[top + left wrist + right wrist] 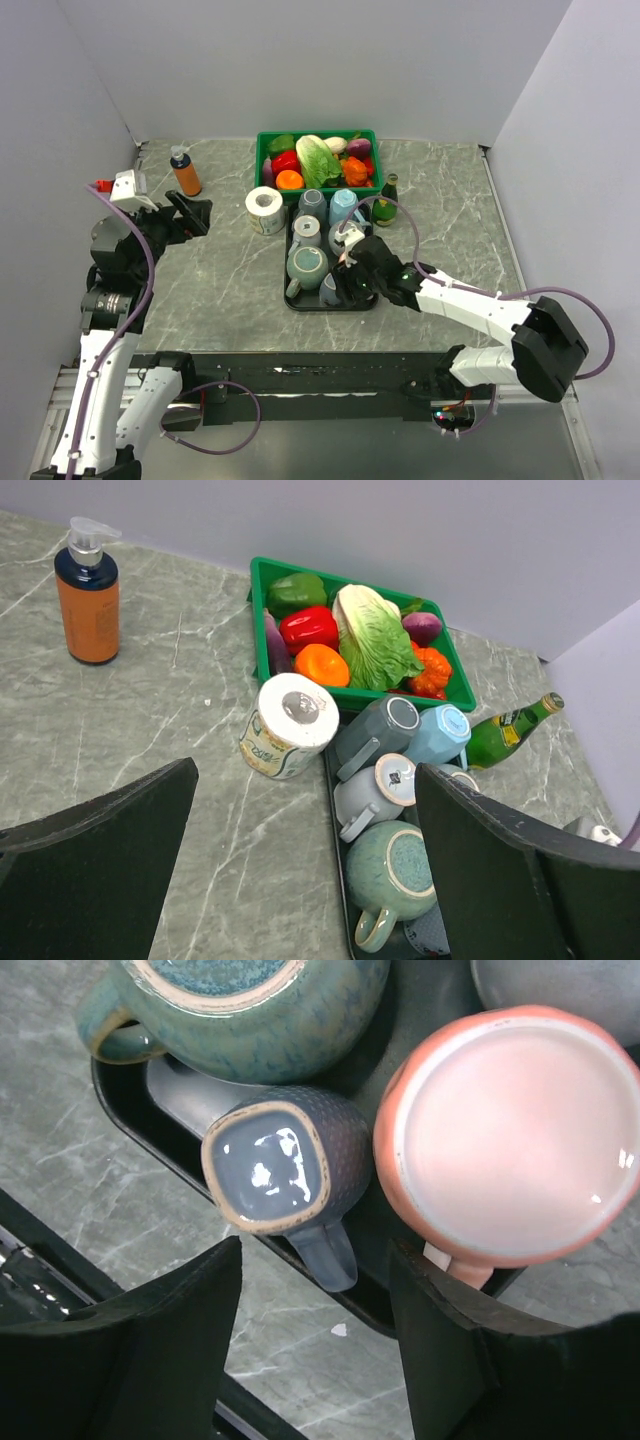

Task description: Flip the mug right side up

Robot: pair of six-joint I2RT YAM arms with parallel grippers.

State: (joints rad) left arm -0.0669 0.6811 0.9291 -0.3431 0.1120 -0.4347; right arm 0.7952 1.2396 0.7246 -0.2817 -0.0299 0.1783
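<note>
The right gripper [315,1295] is held with fingers apart on either side of the handle [328,1252] of the mug [268,1165], neither finger touching it. The mug stands base-up at the near edge of the tray [128,1110], just beside a pink mug [515,1130]. If only the handle is pinched, the mug may swing or slip during the turn. The pink mug may be struck by the nearer finger, or the mug tipped over the tray rim onto the table [60,1160]. The left gripper [190,213] is held wide apart, away from the tray.
</note>
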